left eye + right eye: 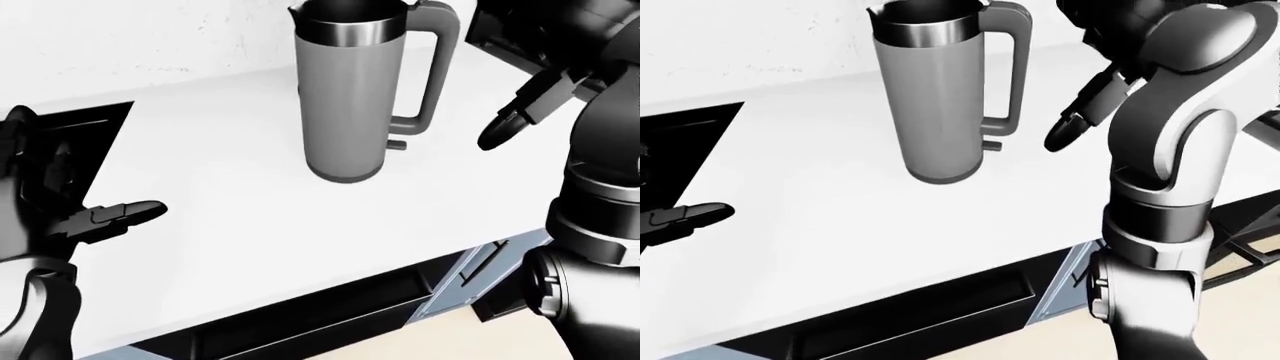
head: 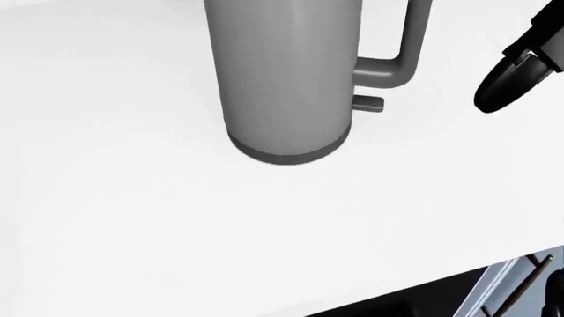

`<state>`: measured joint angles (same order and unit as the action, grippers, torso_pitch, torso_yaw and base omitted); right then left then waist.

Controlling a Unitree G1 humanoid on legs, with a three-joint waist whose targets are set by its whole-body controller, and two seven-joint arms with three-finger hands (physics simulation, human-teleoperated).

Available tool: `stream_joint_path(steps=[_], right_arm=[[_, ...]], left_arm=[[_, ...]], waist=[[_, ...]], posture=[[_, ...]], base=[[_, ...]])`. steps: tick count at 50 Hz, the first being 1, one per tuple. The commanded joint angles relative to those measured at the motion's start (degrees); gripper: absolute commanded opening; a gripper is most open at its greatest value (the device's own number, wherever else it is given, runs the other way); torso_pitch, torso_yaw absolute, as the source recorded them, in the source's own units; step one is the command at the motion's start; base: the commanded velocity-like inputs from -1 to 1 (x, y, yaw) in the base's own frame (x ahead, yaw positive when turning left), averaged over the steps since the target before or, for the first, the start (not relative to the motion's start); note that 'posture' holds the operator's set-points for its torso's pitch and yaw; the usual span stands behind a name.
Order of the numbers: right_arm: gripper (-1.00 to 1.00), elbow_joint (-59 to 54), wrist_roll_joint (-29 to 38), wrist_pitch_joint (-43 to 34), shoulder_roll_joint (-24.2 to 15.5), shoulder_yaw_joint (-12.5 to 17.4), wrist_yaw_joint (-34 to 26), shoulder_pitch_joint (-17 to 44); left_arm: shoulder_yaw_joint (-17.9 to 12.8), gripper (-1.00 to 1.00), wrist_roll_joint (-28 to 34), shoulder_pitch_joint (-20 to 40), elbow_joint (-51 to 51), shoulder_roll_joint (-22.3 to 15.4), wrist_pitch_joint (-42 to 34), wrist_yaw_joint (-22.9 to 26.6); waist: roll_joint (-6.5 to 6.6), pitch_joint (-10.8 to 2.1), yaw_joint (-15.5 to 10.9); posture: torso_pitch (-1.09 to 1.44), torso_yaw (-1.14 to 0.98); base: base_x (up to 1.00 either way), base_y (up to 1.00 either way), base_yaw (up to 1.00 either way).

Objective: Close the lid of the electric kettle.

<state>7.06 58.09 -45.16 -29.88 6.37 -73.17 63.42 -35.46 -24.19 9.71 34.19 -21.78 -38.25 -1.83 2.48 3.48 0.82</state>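
The grey electric kettle (image 1: pixel 345 105) stands upright on the white counter (image 1: pixel 230 195), its handle (image 1: pixel 432 71) turned to the view's right. Its mouth (image 1: pixel 348 12) shows dark and uncovered in the left-eye view; the lid itself is not in sight. My right hand (image 1: pixel 505 126) hovers open just right of the handle, a little apart from it, black fingers pointing down-left; it also shows at the head view's right edge (image 2: pixel 500 86). My left hand (image 1: pixel 130 214) floats open over the counter's left part, far from the kettle, holding nothing.
A black inset panel (image 1: pixel 75 139) lies in the counter at the left. A dark appliance (image 1: pixel 510 34) sits at the top right behind my right arm. Drawer fronts (image 1: pixel 330 319) run below the counter's near edge. A pale wall (image 1: pixel 150 37) backs the counter.
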Motion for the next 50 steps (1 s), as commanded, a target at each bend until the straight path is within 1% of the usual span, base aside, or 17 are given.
stream_joint_path(steps=[1,3,6,10,16,19,23,30,36,43,50], right_arm=[[1.00,1.0,1.2,1.2,-0.5,0.6,-0.4,2.2],[1.00,0.8,1.8,1.4,-0.5,0.6,-1.2,2.7],[1.00,0.4,2.6,2.0,-0.3,0.5,-2.3,3.6],[1.00,0.7,4.2,3.0,0.6,-0.1,-4.3,3.3],[1.00,-1.2,5.7,4.8,1.4,-0.2,-5.6,4.9],[1.00,-3.0,5.6,5.9,1.9,-0.2,-4.6,5.6],[1.00,-5.5,6.0,6.9,2.2,-0.7,-4.4,8.1],[1.00,-11.5,6.2,8.7,2.1,-1.2,-3.7,14.7],[1.00,-13.8,6.4,9.8,2.6,-1.5,-3.1,16.7],[1.00,-17.1,6.3,10.8,3.4,-2.0,-1.7,19.1],[1.00,-23.2,6.1,12.4,4.2,-2.7,0.3,24.2]], left_arm=[[-0.6,1.00,0.3,0.9,1.1,-0.9,2.6,0.2],[-0.2,1.00,0.8,0.7,0.5,-0.6,3.5,0.5],[-0.5,1.00,0.5,0.7,1.0,-0.7,3.0,0.3],[-0.6,1.00,0.4,0.6,1.3,-0.7,2.8,0.3],[-0.6,1.00,0.3,0.7,1.3,-0.7,2.6,0.2],[-0.4,1.00,0.6,0.7,1.0,-0.6,2.9,0.2],[-0.2,1.00,0.7,0.8,0.5,-0.6,3.4,0.3],[0.1,1.00,0.9,1.0,-0.3,-0.6,4.1,0.3],[0.2,1.00,1.0,1.0,-0.8,-0.6,4.6,0.4],[-0.3,1.00,0.2,0.9,0.8,-0.8,3.1,-0.1],[-0.1,1.00,0.3,1.0,0.2,-0.7,3.6,0.0]], waist=[[0.05,-1.30,0.0],[0.07,-1.36,0.0],[0.15,-1.42,0.1],[0.18,-1.33,0.2],[0.29,-1.38,0.3],[0.42,-1.36,0.3],[0.54,-1.40,0.4],[0.74,-1.23,0.4],[0.76,-1.20,0.5],[0.82,-1.14,0.6],[1.13,-1.07,0.6]], posture=[[0.00,0.00],[0.00,0.00],[0.00,0.00],[0.00,0.00],[0.00,0.00],[0.00,0.00],[0.00,0.00],[0.00,0.00],[0.00,0.00],[0.00,0.00],[0.00,0.00]], base=[[0.00,0.00,0.00],[0.00,0.00,0.00],[0.00,0.00,0.00],[0.00,0.00,0.00],[0.00,0.00,0.00],[0.00,0.00,0.00],[0.00,0.00,0.00],[0.00,0.00,0.00],[0.00,0.00,0.00],[0.00,0.00,0.00],[0.00,0.00,0.00]])
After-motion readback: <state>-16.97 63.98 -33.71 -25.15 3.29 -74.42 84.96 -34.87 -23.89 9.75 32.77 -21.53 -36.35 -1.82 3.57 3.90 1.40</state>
